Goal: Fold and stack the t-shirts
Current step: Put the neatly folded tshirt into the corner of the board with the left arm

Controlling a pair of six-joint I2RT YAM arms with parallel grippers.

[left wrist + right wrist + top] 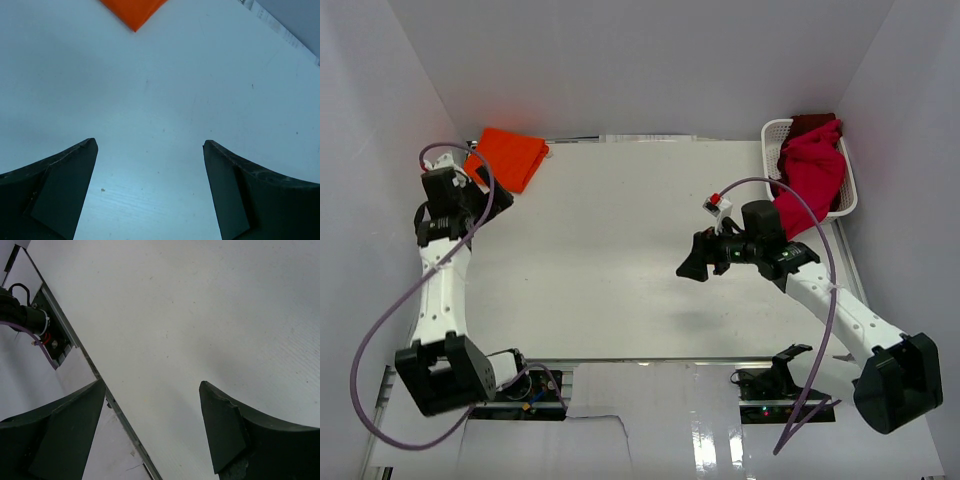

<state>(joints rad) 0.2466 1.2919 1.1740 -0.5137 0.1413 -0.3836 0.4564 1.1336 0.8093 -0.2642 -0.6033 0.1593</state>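
At the far left corner of the table (620, 300): orange t-shirt (512, 156), folded flat, cut off in the left wrist view except for one pointed corner. Just beside it, on the near side: left gripper (150, 145), spread wide, holding nothing, over bare table. Much open room across the middle. Right of centre: right gripper (152, 382), also wide apart, empty. At the far right corner: white basket (775, 135), with crimson t-shirt (810, 175) hanging over its near rim, lower end hidden behind the right arm. Dark red t-shirt (812, 122) mostly covered.
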